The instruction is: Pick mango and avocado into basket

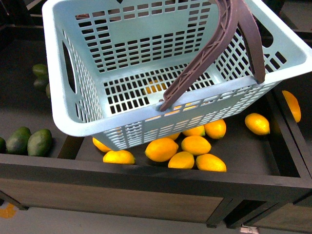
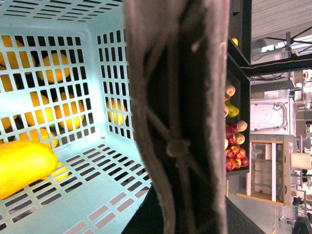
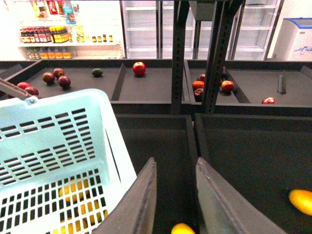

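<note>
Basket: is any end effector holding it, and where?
Apparently the left end effector, by the brown handle filling its camera view; its fingers are hidden. The right end effector is open, empty.

Front view: even overhead light, the basket pale and bright, dropping a soft shadow into the dark bin beneath. My left wrist view has the basket handle right against the lens, a dim blur, with the background clear and colourful. In my right wrist view the shop shelves glare white and my right gripper looks soft up close.
</note>
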Robot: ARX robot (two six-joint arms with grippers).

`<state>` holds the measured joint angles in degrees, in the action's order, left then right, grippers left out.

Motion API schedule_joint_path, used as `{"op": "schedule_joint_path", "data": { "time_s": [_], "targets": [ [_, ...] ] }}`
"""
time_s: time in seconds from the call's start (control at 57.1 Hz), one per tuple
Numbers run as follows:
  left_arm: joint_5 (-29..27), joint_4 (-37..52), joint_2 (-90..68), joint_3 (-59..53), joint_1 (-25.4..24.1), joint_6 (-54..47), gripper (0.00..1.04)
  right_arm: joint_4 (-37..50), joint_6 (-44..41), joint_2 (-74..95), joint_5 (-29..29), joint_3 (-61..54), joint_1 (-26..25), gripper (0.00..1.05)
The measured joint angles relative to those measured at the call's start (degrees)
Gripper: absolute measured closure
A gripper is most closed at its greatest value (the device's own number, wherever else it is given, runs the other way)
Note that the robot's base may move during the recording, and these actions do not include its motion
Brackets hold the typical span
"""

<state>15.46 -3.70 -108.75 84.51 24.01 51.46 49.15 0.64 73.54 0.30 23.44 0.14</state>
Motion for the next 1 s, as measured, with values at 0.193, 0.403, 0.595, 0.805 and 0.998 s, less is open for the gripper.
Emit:
{"op": "schedule_joint_path", "data": {
  "time_s": [0.193, 0.403, 0.595, 0.805, 0.998],
  "targets": [
    [-0.2, 0.0, 0.0, 0.0, -0.1, -0.1, 0.99, 0.7, -0.4, -6.8, 0.0, -7.1, -0.1, 1.02],
    [-0.2, 0.0, 0.0, 0.0, -0.1, 0.0, 0.99, -1.5, -0.4, -16.1, 0.0, -14.4, -0.1, 1.02],
    [-0.2, 0.0, 0.0, 0.0, -0.1, 0.0, 0.99, -5.9, -0.4, -24.2, 0.0, -18.2, -0.1, 1.02],
    [-0.2, 0.0, 0.0, 0.0, -0.1, 0.0, 0.99, -6.5, -0.4, -29.2, 0.0, -21.9, 0.0, 1.02],
    [-0.2, 0.0, 0.0, 0.0, -0.1, 0.0, 0.99, -12.7, -0.4, -36.0, 0.0, -23.0, -0.1, 1.02]
  ]
}}
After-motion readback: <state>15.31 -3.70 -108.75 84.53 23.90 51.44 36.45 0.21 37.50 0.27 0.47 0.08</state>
